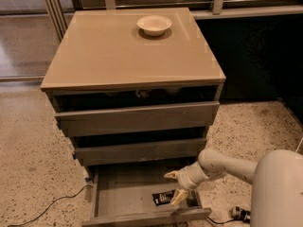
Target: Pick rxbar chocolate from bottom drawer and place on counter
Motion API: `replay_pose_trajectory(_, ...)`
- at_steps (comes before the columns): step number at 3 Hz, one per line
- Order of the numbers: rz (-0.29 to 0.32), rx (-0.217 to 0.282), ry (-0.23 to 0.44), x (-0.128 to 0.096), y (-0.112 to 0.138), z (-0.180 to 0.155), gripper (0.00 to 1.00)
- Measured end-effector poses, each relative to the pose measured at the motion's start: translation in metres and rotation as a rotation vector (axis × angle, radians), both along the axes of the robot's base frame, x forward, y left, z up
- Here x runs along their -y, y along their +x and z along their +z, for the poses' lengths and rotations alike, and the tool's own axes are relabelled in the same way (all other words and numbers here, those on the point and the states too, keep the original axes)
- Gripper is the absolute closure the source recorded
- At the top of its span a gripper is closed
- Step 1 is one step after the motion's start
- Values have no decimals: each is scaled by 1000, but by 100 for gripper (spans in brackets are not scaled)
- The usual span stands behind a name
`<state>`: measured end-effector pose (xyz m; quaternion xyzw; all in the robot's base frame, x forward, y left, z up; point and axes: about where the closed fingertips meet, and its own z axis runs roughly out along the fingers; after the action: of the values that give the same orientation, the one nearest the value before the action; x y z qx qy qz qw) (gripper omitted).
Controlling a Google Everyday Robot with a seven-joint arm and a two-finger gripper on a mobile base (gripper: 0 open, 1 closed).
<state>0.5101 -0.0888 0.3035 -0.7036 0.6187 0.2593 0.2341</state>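
The bottom drawer [118, 195] is pulled out, showing its grey floor. The rxbar chocolate [162, 198], a small black wrapper with white lettering, lies flat at the right of that floor. My gripper [174, 185] reaches into the drawer from the right, open, with its cream fingers [179, 196] spread; the lower finger sits just right of the bar and the upper finger is above it. The bar is not held. The tan counter [118, 51] tops the cabinet.
A cream bowl [154, 24] stands at the back of the counter. The two upper drawers [137, 119] are slightly open. A black cable [52, 205] lies on the speckled floor at the left, and a small dark object [239, 213] at the right. My arm's white body [279, 188] fills the lower right.
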Motion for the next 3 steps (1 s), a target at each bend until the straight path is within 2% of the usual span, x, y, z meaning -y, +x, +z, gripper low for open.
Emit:
replay_pose_trajectory(2,3,3,13,-8,4,-16,18)
replay_pose_trajectory(3,11,15,33,-18,12,-35,18)
